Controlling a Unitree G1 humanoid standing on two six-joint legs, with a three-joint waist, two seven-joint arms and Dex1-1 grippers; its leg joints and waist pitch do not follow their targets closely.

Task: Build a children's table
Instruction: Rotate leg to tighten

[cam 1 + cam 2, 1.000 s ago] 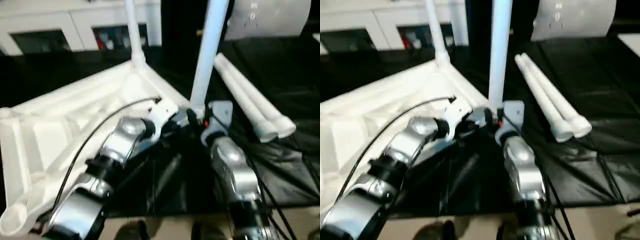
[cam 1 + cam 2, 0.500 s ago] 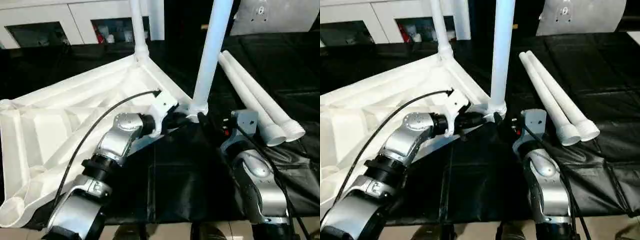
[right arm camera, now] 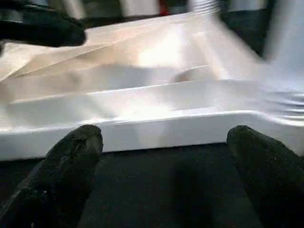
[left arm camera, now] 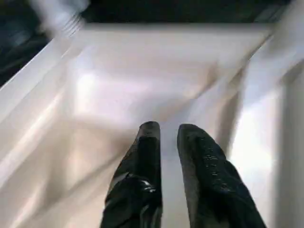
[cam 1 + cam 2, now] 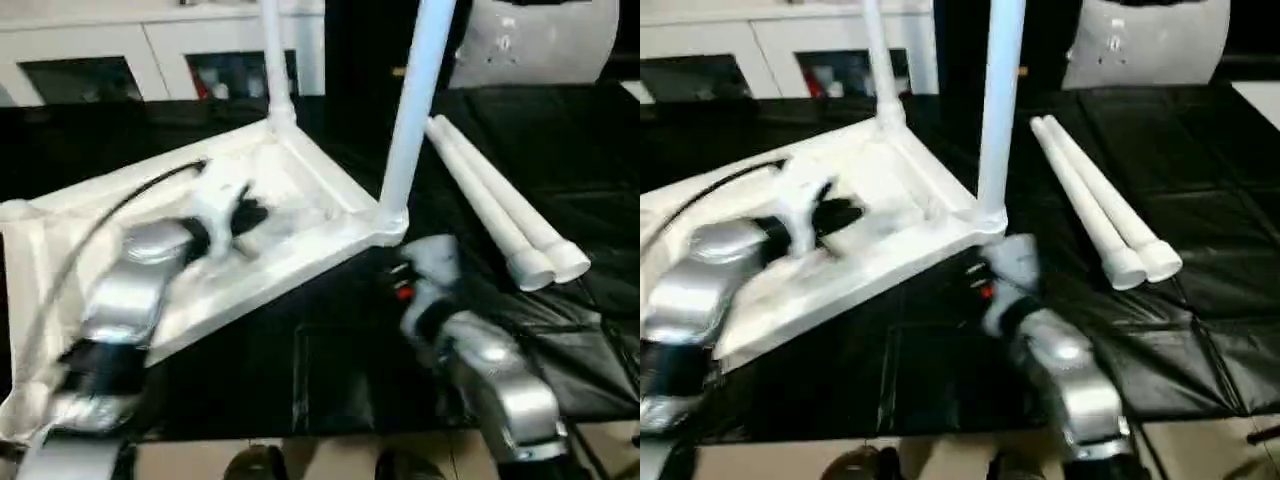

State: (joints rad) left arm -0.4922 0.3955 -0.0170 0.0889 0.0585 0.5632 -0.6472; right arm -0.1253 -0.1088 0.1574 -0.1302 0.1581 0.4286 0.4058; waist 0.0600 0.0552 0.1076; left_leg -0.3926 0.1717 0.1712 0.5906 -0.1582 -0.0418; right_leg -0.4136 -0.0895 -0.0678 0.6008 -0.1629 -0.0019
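Looks like a lab or workshop from my seat.
I see a black-covered work surface (image 5: 560, 150) and a white cabinet (image 5: 120, 50) with cluttered open compartments behind it.

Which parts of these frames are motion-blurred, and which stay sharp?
Left eye view: the left forearm and left gripper smear over the tabletop; loose legs stay fairly crisp. Left wrist view: fingers sharp, ribs behind smeared. Right wrist view: streaked at one corner.

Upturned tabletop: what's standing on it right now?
Two legs stand upright in corner sockets of the tabletop. The left pincer hovers over its ribs, hiding part.
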